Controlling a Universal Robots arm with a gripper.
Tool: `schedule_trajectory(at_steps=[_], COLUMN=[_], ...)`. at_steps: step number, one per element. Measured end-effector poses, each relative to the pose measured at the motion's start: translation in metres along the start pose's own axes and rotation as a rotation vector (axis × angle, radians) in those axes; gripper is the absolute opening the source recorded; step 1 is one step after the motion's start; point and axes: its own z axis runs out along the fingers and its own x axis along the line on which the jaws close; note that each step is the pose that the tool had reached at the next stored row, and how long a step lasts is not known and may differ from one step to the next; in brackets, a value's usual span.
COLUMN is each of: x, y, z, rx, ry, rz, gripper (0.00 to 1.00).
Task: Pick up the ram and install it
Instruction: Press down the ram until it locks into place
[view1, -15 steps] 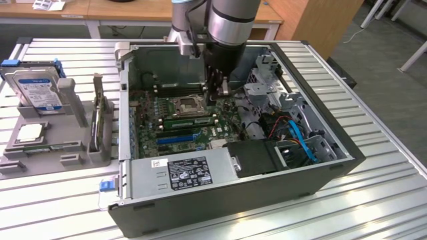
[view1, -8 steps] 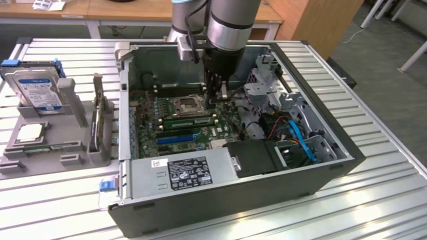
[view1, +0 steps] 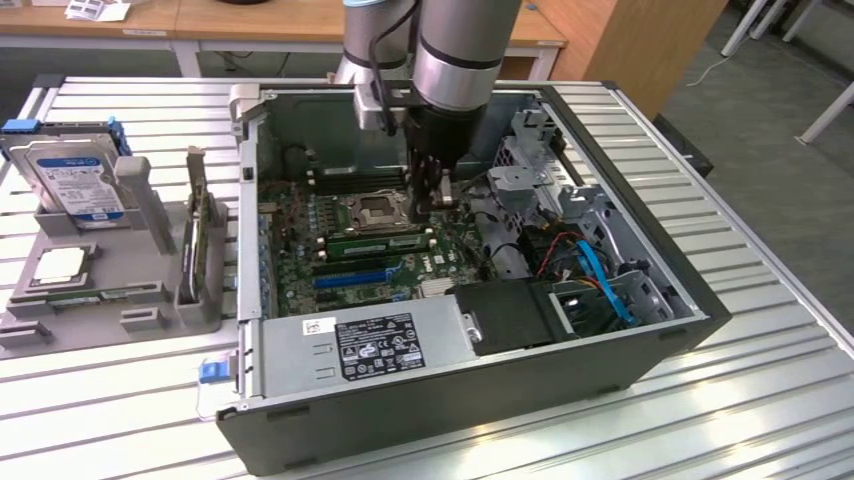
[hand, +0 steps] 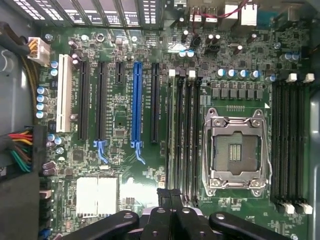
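Observation:
The ram (view1: 380, 243) is a thin green stick standing on edge in a memory slot just beside the CPU socket (view1: 375, 210), inside the open computer case (view1: 561, 390). In the wrist view the ram (hand: 175, 135) runs along the slots next to the socket (hand: 237, 150). My gripper (view1: 424, 208) hangs straight down into the case over the motherboard, close to one end of the ram. Its black fingers (hand: 165, 200) are pressed together, shut, and I see nothing held between them.
A grey fixture (view1: 134, 300) at the exterior view's left holds a hard drive (view1: 74, 180), a CPU chip (view1: 60, 265) and an upright card (view1: 200, 240). Inside the case are a long blue slot (hand: 137, 105), empty black memory slots (hand: 290, 140), the power supply (view1: 367, 345) and blue cables (view1: 601, 280).

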Motion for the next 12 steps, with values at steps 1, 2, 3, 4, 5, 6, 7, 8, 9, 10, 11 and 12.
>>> schedule_trajectory(at_steps=[1, 2, 3, 4, 5, 6, 7, 8, 9, 10, 11, 12], x=[0.000, 0.000, 0.000, 0.000, 0.000, 0.000, 0.000, 0.000, 0.000, 0.000, 0.000, 0.000], y=[-0.0001, -0.0001, -0.0001, -0.0002, -0.0003, -0.0006, -0.0009, -0.0016, -0.0024, -0.0043, -0.0057, -0.0058], z=[0.0018, 0.0036, 0.0054, 0.0072, 0.0090, 0.0109, 0.0127, 0.0145, 0.0162, 0.0164, 0.0163, 0.0163], rx=[0.0002, 0.0004, 0.0006, 0.0006, 0.0008, 0.0008, 0.0008, 0.0009, 0.0011, 0.0011, 0.0008, 0.0007], ry=[0.0000, 0.0000, 0.0000, 0.0000, 0.0000, 0.0001, 0.0001, 0.0000, -0.0001, -0.0003, -0.0012, -0.0012], rz=[0.000, 0.000, 0.000, 0.000, 0.000, 0.000, 0.000, 0.000, 0.000, 0.000, 0.000, 0.000], gripper=[0.10, 0.10, 0.10, 0.10, 0.10, 0.10, 0.10, 0.10, 0.10, 0.10, 0.10, 0.10])
